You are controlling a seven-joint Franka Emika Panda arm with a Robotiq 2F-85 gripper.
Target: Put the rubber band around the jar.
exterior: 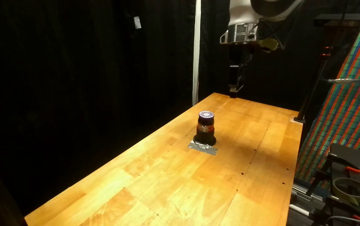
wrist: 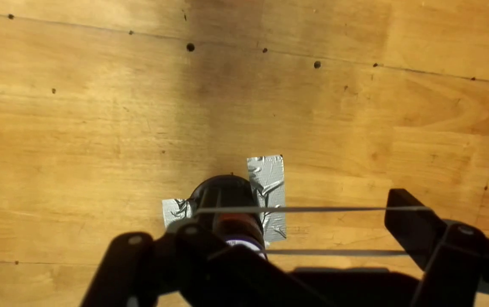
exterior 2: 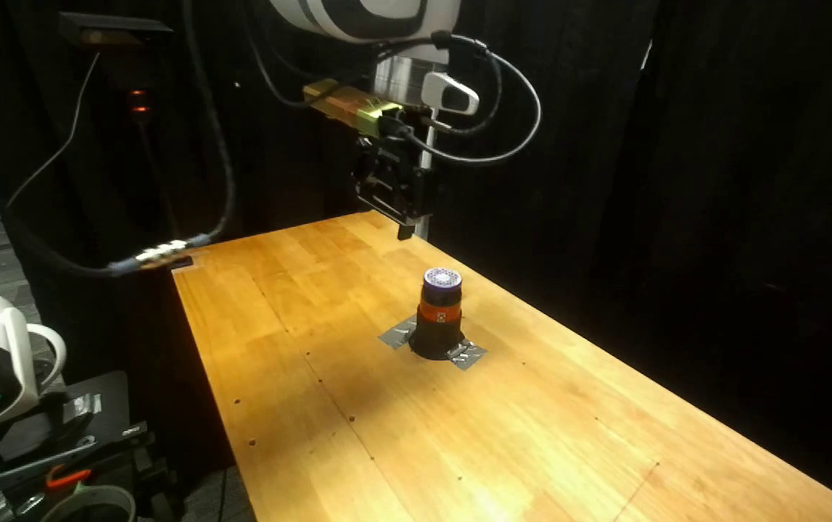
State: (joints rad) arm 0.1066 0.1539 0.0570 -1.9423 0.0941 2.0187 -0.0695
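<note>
The jar stands upright on the table, dark with an orange-red label and a white-and-purple lid, in both exterior views (exterior: 205, 128) (exterior 2: 440, 312). In the wrist view the jar (wrist: 239, 225) is partly hidden behind the left finger. Its lower part sits in a black base (exterior 2: 436, 338). My gripper (wrist: 308, 209) is open, with its fingers wide apart. The rubber band (wrist: 325, 209) is stretched around both fingers as two thin pale strands. In both exterior views the gripper (exterior: 234, 89) (exterior 2: 402, 223) hangs in the air, higher than the jar and apart from it.
Grey tape strips (exterior: 203, 148) (exterior 2: 395, 333) (wrist: 270, 183) hold the base to the wooden table (exterior: 167, 182). A black post (exterior: 308, 91) stands at a table corner. A cable (exterior 2: 221, 188) hangs near the table edge. A cart with a tape roll (exterior: 351, 190) stands beside the table.
</note>
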